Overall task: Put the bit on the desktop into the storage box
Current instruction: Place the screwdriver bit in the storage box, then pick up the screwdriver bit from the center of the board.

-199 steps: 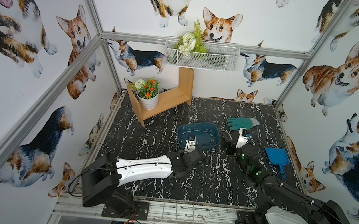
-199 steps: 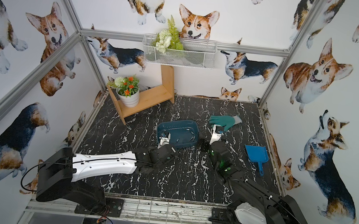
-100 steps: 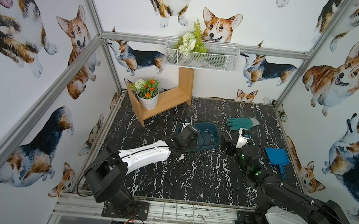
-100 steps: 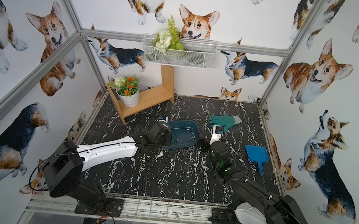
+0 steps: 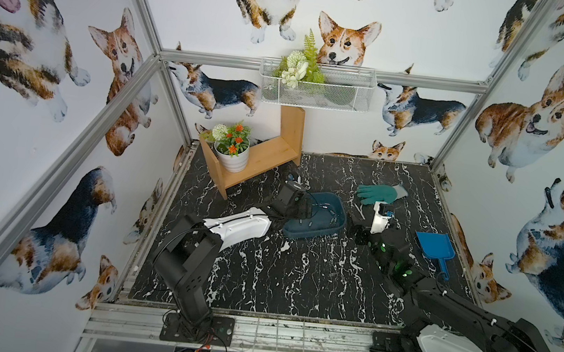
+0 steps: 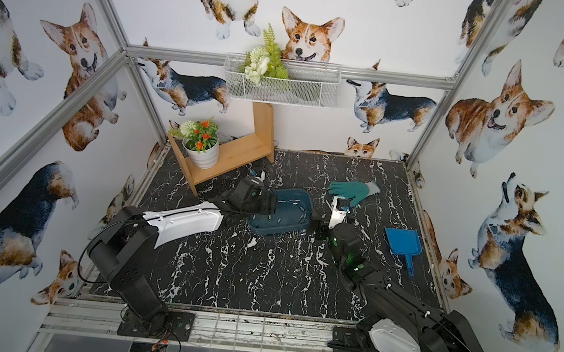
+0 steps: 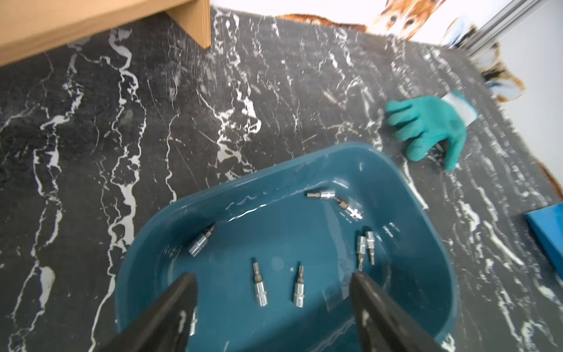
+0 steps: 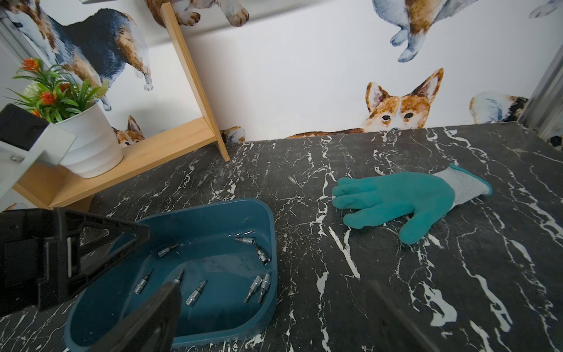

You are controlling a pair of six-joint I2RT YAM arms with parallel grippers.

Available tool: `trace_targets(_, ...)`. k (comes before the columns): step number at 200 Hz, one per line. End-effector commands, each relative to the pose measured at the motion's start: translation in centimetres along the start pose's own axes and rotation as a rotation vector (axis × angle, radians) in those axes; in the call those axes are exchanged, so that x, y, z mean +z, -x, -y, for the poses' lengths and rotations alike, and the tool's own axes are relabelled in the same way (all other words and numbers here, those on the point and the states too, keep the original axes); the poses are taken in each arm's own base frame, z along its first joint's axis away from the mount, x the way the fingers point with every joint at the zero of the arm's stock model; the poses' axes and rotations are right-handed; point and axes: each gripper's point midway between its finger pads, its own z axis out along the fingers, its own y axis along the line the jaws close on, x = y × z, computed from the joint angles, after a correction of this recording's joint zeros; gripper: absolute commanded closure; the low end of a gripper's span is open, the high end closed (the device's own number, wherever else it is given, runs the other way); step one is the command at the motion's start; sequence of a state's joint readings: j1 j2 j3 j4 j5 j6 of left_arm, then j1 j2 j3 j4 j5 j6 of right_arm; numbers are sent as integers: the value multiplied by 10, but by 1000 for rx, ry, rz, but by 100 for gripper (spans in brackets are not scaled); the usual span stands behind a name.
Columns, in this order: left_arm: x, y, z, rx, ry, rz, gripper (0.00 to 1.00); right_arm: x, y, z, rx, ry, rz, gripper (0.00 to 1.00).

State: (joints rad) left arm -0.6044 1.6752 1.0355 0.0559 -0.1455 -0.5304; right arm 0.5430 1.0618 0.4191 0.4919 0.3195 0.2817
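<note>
Our left pincer (image 7: 273,275) hangs over the box (image 7: 304,164), jaws apart and empty. The bits (image 7: 260,289) lie on its floor straight below, pointing every which way. Our right pincer (image 8: 272,285), also spread, sits just beside the box. We can't spot any bit on the counter (image 7: 152,122).

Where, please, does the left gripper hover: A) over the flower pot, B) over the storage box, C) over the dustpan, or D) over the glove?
B: in the left wrist view the left gripper stands open above the storage box, with the bits lying on the box floor below it and nothing between its fingers.
</note>
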Motion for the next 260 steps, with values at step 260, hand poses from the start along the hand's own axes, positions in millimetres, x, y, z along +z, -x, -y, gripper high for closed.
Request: trace_targets(260, -127, -37, -59, 110, -107, 426, 0, -84, -177, -66, 256, 32, -761, 29)
